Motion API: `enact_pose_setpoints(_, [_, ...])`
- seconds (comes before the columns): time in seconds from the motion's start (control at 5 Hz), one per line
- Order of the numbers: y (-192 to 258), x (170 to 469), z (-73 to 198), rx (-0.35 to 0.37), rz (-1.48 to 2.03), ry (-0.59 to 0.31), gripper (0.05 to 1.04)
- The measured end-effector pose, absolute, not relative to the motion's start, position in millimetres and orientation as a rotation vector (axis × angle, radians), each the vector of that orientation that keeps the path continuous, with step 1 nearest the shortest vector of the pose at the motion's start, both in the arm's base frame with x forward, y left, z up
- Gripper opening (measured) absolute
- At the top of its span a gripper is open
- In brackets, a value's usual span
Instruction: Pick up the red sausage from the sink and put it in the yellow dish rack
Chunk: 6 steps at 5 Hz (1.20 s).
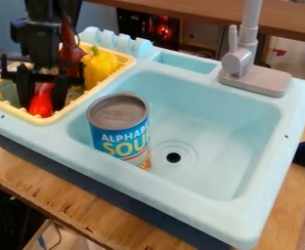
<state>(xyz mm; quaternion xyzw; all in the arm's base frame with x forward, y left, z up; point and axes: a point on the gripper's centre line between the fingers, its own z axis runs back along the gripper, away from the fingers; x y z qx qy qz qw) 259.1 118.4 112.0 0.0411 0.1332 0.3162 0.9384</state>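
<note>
Gripper (43, 101) down in rack at sink's upper left, right at red thing (41, 99).
Yellow pepper (100, 66) also in the cream-rimmed rack (49, 119), dark red item (71, 54) beside it, mostly behind the gripper. Can (120, 128), blue label, upright in the light-blue sink (210, 122), at the basin side nearest the rack; drain (173, 157) just beside it. Grey faucet (254, 80) on back rim. Sink on wood table (70, 200).
</note>
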Motion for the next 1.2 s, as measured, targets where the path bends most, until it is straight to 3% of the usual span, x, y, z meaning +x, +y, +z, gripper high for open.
enact_pose_setpoints(0.4, [115,260,103,0.06,0.636,0.265,0.605])
enact_pose_setpoints(0.6, [114,258,105,0.057,0.628,0.281,0.902])
enact_pose_setpoints(0.8, [119,265,127,0.087,0.622,0.28,1.011])
enact_pose_setpoints(1.0, [106,274,158,0.179,0.588,0.293,1.006])
enact_pose_setpoints(1.2, [75,272,192,0.325,0.511,0.341,1.005])
